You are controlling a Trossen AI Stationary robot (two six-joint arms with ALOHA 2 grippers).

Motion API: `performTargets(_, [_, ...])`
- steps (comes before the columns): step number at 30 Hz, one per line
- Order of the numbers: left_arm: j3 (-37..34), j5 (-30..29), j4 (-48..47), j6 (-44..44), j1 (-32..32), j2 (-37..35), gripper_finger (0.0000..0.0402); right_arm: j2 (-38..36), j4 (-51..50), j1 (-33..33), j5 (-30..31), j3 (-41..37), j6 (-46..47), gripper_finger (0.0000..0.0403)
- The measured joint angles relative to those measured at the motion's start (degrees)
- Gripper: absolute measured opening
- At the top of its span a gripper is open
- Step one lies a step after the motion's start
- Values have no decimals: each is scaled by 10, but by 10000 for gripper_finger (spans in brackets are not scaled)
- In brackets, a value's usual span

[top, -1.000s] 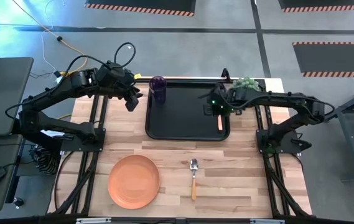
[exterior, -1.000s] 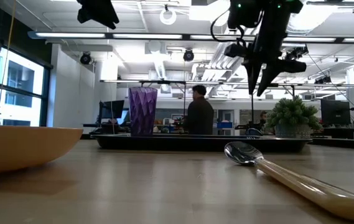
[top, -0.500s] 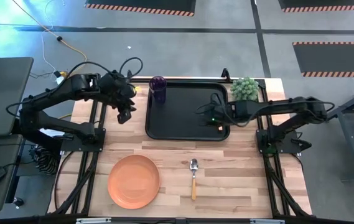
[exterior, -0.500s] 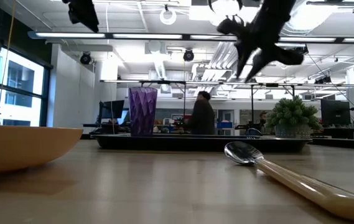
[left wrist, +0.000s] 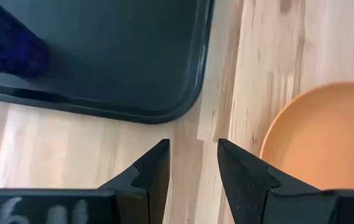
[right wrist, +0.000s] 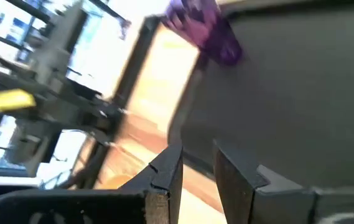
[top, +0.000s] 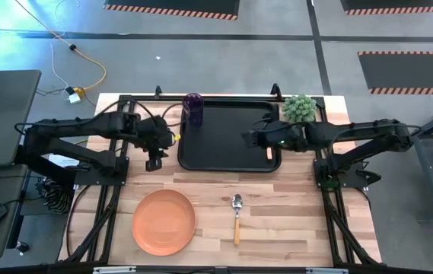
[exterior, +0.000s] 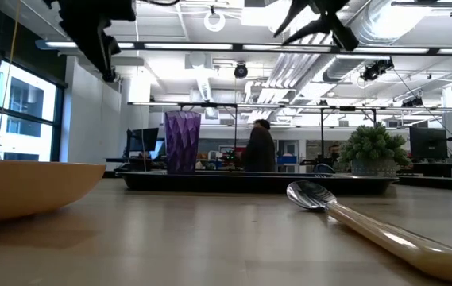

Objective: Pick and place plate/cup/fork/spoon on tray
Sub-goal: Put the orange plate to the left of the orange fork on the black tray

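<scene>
Two items already sit on your tray: cup in its far left corner, fork by its right rim. Both grippers, left and right, hang slightly parted and empty; plate and spoon lie off it

A small green potted plant stands on the wooden table.

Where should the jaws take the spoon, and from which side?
Probably mid-handle, coming straight down. The spoon lies flat on the table, bowl toward the tray; its slim orange handle runs lengthwise away from it, so the jaws should close across it. The rounded metal bowl would likely slip.
</scene>
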Motion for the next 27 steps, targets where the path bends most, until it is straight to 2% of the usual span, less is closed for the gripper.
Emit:
performTargets(7, [-55,0,18,17,-47,0,122,-44,16,0,19,0,-54,79])
performTargets(17, [-107,6,64,-78,-145,0,122,-62,10,-3,11,0,-92,79])
performTargets(27, [-134,1,121,-159,-210,0,122,-62,-5,-14,-21,0,-103,79])
